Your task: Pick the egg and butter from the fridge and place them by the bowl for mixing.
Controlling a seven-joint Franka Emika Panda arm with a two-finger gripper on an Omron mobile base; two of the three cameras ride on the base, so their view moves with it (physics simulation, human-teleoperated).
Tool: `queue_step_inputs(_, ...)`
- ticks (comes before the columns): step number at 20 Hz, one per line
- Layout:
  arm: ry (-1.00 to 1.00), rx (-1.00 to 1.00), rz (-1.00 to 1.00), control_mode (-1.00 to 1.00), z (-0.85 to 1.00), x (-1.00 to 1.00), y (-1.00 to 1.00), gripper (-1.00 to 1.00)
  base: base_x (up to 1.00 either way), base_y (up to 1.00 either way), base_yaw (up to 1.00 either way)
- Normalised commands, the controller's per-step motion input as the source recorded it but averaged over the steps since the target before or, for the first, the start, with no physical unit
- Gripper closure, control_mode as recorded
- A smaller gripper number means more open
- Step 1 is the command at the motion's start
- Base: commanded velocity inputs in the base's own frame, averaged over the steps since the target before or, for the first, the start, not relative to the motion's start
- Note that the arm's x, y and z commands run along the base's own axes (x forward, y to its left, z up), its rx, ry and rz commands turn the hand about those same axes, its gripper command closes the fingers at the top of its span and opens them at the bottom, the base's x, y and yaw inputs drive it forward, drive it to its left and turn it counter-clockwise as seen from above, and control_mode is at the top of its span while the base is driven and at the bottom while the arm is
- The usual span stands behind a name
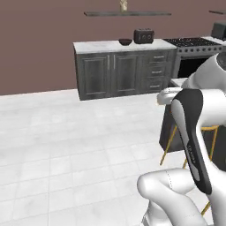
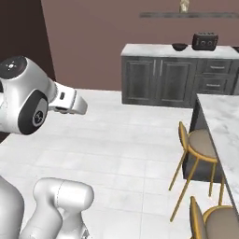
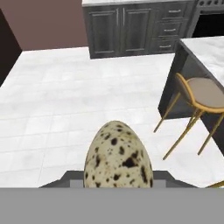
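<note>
Hand view: the egg [image 3: 118,155] sits close in front of the camera, pale and brown-speckled, blunt end down between the finger tips, long axis pointing away along the pincer [image 3: 118,181]. The tips themselves show on either side of the shell, and the egg hangs clear above the floor, so I judge the pincer to be pinching the egg.

Key relation for the coming move: the bowl [image 1: 125,42] lies well ahead across the open white tiled floor [image 1: 66,145], on the far worktop [image 1: 101,45] above the dark cabinets [image 1: 114,73]. In the left base view the bowl stands just beside the toaster [image 1: 144,35], on its left, apart from it. The right base view shows the same pair, bowl [image 2: 179,46] left of toaster [image 2: 205,41]. The egg is nowhere near it yet; the base must close most of the room first.

Obstacle note: an island worktop [image 2: 224,126] with yellow-legged stools [image 2: 198,149] stands to the right of the straight path. Risk, as a judgement: a round shell held only at its sides may slip if the drive jolts.

Containers: the bowl is too small in these views to tell whether anything is in it. Nothing lies by it on the worktop that I can make out. Butter is not yet delivered, by this evidence.
</note>
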Motion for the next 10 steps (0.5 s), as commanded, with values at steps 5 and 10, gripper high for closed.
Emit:
queue_step_inputs(5, 0.0, 0.0, 0.0, 1.0, 0.0, 0.0, 0.0, 1.0, 1.0, 0.34, 0.04)
queue_step_inputs(10, 0.0, 0.0, 0.0, 1.0, 0.0, 0.0, 0.0, 1.0, 1.0, 0.02, 0.0)
